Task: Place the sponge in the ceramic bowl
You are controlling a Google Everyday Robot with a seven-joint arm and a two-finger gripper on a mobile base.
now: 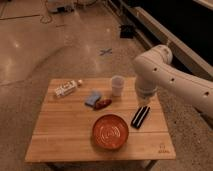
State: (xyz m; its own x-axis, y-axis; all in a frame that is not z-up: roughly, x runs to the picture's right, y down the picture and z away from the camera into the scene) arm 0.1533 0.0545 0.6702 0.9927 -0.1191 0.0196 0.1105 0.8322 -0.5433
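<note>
A blue sponge (92, 97) lies on the wooden table (60, 135), left of centre, touching a small red object (103, 103) on its right. The orange-red ceramic bowl (110, 131) sits near the table's front, right of centre, with nothing in it. My gripper (140, 117) hangs just over the table's right part, to the right of the bowl and well apart from the sponge. A black object lies on the table below it. The white arm (150, 75) rises above it.
A white cup (117, 85) stands at the back of the table, between the sponge and my arm. A white bottle (66, 88) lies at the back left. Shiny floor surrounds the table, and a dark wall base runs along the right.
</note>
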